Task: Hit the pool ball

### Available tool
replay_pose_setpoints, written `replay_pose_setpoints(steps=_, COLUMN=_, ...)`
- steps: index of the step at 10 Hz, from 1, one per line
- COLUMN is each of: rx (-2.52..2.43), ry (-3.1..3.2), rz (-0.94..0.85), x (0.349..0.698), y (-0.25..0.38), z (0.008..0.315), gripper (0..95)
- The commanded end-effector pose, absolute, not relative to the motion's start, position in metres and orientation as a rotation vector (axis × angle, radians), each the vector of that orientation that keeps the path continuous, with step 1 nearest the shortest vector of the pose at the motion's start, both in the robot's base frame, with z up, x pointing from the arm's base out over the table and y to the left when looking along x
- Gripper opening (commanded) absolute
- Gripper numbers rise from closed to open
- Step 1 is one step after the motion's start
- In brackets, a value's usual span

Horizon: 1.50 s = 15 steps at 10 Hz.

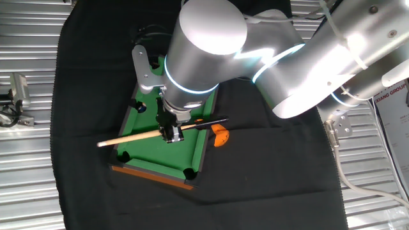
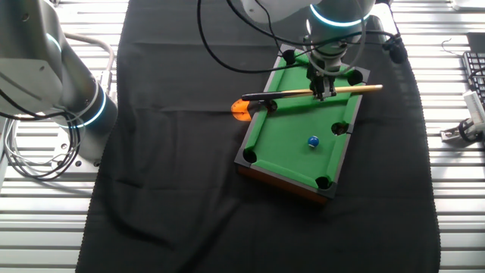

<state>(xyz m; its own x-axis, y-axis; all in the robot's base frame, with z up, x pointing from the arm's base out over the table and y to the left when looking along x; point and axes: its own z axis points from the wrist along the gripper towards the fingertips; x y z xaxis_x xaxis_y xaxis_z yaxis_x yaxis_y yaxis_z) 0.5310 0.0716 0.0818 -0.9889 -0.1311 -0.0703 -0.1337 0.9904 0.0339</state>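
Note:
The toy green pool table (image 2: 284, 148) lies on a black cloth. The light-blue pool ball (image 2: 313, 142) rests on the felt near the right-side middle pocket. My gripper (image 2: 324, 92) hangs over the table's far end, shut on a wooden cue stick (image 2: 358, 89) held level across the table, its dark end on the left and its pale end on the right. The cue is well away from the ball. In the one fixed view the gripper (image 1: 171, 133) grips the cue (image 1: 128, 138) above the table (image 1: 153, 152), and the arm hides the ball.
An orange object (image 2: 241, 111) lies on the cloth (image 2: 174, 174) by the table's left side, under the cue's dark end, and shows again (image 1: 220, 136). Corrugated metal surrounds the cloth. My arm's base (image 2: 68, 98) stands at the left.

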Motion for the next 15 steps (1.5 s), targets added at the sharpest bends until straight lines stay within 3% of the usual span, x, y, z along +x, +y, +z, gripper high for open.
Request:
replay_pose_setpoints(steps=1, rx=-0.226, ry=3.064, rz=0.056, x=0.524, y=0.069, z=0.084, gripper=0.0)
replay_pose_setpoints(steps=6, rx=-0.278, ry=3.066, rz=0.049, x=0.511, y=0.062, z=0.101, gripper=0.0)
replay_pose_setpoints(steps=15, rx=-0.398, ry=3.076, rz=0.053, x=0.476, y=0.039, z=0.102, gripper=0.0)
